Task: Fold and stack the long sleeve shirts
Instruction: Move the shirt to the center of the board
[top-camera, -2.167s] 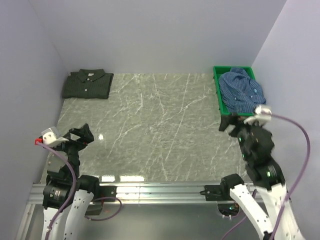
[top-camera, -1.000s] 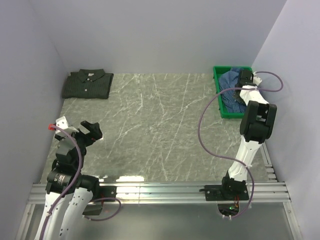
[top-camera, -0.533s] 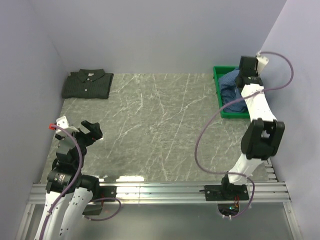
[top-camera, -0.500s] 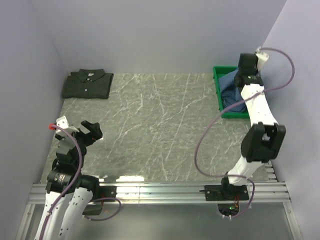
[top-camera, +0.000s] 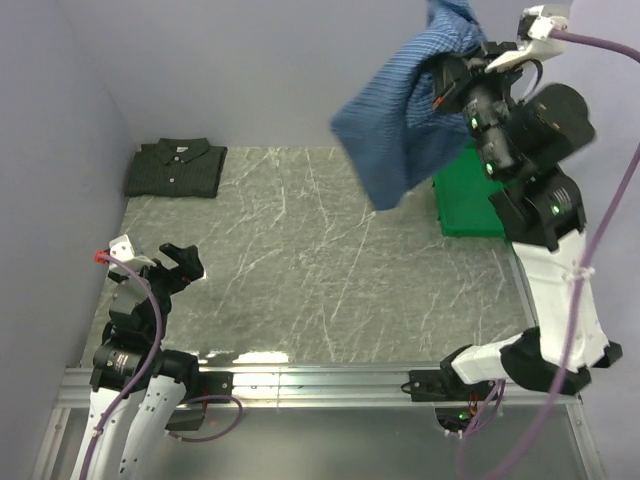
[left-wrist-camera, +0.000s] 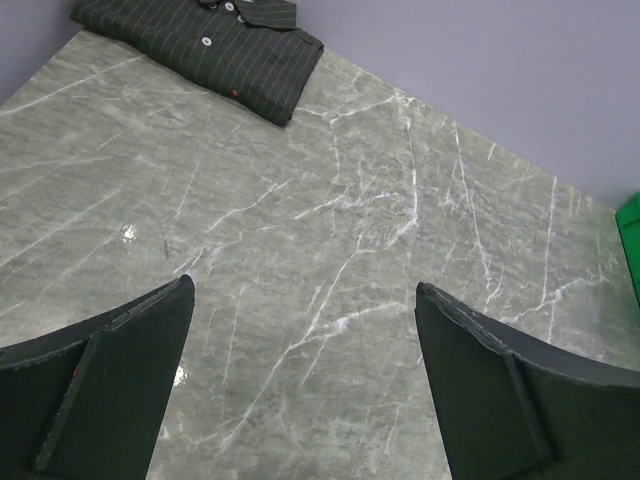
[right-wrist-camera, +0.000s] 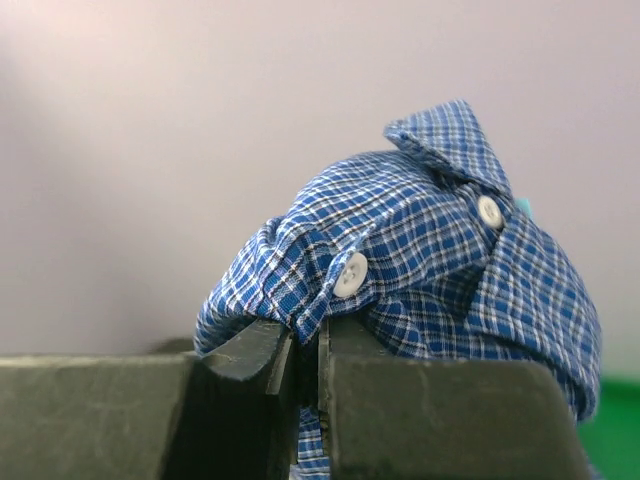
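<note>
Though partly off-frame, blue shirt (top-camera: 392, 125) aloft.

The right arm (top-camera: 548, 270) stands tall at the counter's (top-camera: 320, 250) right side, and the right tool (top-camera: 447, 85) is high above the counter, jaws pinched together on the blue shirt (top-camera: 390, 125). The left arm (top-camera: 130, 345) sits folded low at the counter's near left corner, the left tool (top-camera: 182, 258) spread wide

Blue shirt (top-camera: 392, 128) dangles aloft; dark shirt (top-camera: 175, 170) lies folded.
</note>
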